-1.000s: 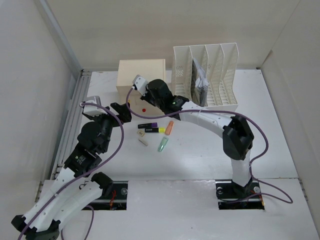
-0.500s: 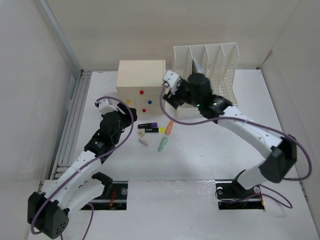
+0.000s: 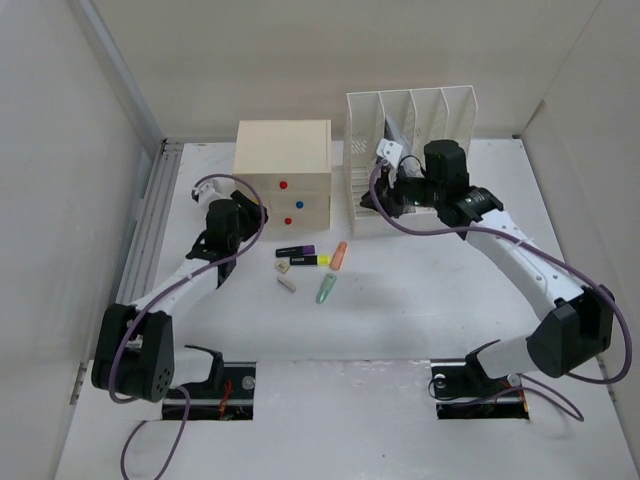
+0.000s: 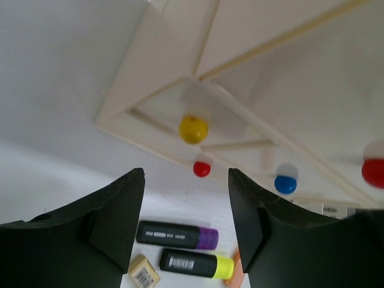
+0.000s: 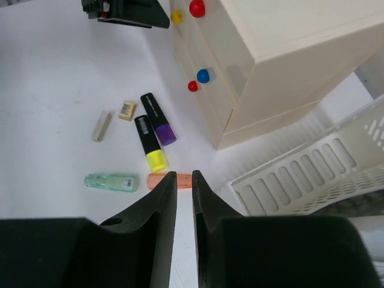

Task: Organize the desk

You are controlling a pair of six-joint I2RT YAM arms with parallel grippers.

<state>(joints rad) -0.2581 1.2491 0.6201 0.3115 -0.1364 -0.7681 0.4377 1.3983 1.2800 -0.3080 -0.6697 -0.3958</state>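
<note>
Top external shows the white desk enclosed by pale walls.

Probably a robotics lab's mock office: pale-walled white desk, drawer box, file rack, robot arms.

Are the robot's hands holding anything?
No. The left gripper is open and empty, facing the yellow knob; the right gripper has only a thin empty gap between its fingers.

markers lie on the desk before the drawer box, file rack beside it.
</note>
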